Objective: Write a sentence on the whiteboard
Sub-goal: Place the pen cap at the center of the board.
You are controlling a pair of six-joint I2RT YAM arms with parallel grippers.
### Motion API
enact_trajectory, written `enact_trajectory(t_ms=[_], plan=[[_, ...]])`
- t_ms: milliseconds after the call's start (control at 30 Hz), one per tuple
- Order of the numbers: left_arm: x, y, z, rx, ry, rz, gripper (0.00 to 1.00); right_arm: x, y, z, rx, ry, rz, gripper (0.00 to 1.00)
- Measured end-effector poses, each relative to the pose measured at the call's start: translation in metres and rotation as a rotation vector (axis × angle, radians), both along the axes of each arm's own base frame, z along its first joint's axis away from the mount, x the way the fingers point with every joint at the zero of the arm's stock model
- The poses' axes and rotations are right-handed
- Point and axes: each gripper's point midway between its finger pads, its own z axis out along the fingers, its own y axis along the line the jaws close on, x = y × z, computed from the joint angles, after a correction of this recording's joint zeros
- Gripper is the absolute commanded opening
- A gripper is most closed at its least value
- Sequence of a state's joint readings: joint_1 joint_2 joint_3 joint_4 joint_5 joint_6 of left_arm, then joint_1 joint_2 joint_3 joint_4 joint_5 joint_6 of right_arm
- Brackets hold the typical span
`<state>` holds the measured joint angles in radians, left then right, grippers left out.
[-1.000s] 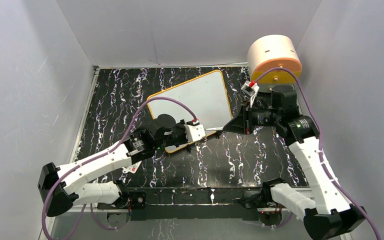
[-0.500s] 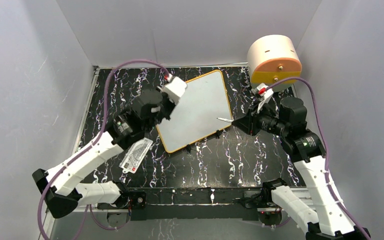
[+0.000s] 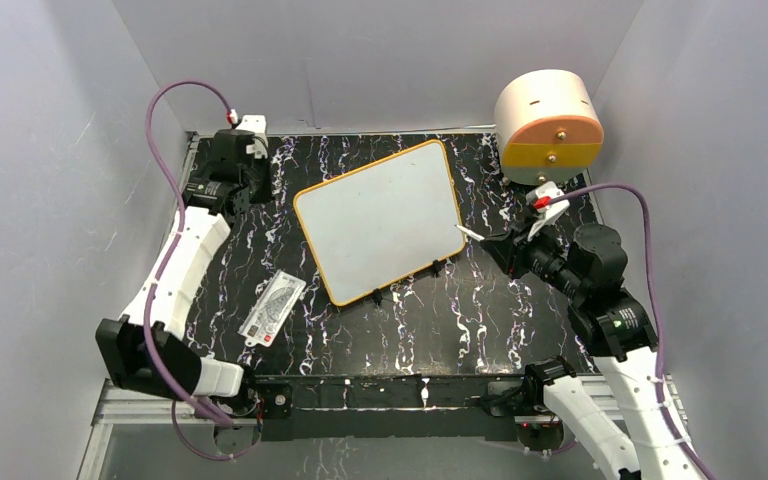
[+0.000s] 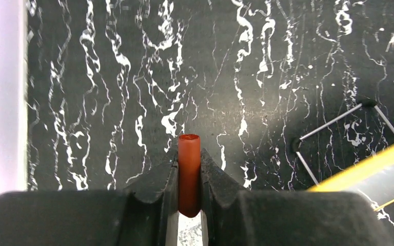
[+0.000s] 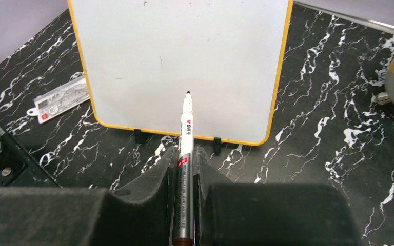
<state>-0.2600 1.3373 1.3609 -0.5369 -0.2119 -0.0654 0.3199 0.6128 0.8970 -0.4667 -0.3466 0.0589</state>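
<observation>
Top external: whiteboard (image 3: 380,215) sits skewed in the middle of the table (image 3: 440,320), face plain white. Right gripper (image 5: 185,156) is clamped on an uncapped marker (image 5: 186,120), tip near the board's edge. Left gripper (image 4: 189,161), at the far-left corner, pinches a red cap (image 4: 189,171).

we see the table (image 3: 460,320) as black marble-print, smooth, low sheen. whiteboard (image 3: 380,215): smooth white face with faint scuffs, plastic-looking yellow frame (image 5: 280,77). marker (image 5: 186,128): glossy plastic barrel, silvery lower down. cap (image 4: 189,148): smooth red-brown plastic, slight shine. right gripper (image 5: 185,152) is matt black and grainy, left gripper (image 4: 189,164) the same. card (image 3: 273,308) looks to us like printed white plastic.
</observation>
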Motion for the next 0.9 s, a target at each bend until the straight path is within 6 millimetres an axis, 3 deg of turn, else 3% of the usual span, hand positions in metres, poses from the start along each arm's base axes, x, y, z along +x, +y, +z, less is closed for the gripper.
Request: enact_trajectory(t_ms=[167,300,567,767,900], plan=[[0.009,0.028,-0.041,-0.077,0.126,0.088,0.0,0.0,-0.004,-0.001,-0.012,-0.032,-0.036,0.0],[0.014,0.048,-0.086,-0.109,0.246,0.153,0.0,-0.001,-0.006,0.0,-0.023,-0.06,-0.057,0.0],[0.014,0.066,-0.18,-0.103,0.479,0.224,0.0,0.0,-0.008,-0.012,-0.058,-0.085,-0.087,0.0],[0.012,0.067,-0.225,-0.091,0.584,0.233,0.0,-0.001,-0.005,-0.016,-0.084,-0.099,-0.081,0.0],[0.018,0.074,-0.236,-0.095,0.6,0.249,0.0,0.0,-0.004,-0.02,-0.108,-0.109,-0.082,0.0]])
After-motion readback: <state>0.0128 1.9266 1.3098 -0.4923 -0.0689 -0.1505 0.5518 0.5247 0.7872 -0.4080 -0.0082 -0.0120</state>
